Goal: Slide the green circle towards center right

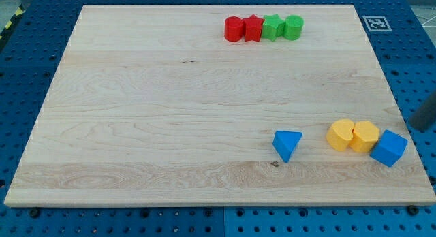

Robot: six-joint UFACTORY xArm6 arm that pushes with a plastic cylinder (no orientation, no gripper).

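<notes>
As green circle (293, 26) sits at view's top, task judged not begun. Left to right: red cylinder (234, 28), red star (253, 28), green star-like block (273, 27), green circle, all touching in row near top edge of desk (136, 114). Lower: blue triangle (287, 144), two yellow blocks (340, 135) (365, 136), blue cube (389, 148). Dark rod at right edge; my tip (411, 129) well apart from target. No hand fitted, state not tellable. Left: whole slide down to centre right.

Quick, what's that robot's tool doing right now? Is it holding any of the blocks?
My tip: a plain rod, so nothing opens or closes; it holds nothing, sitting off the board's right edge, just above-right of the blue cube, far from the green circle.
</notes>
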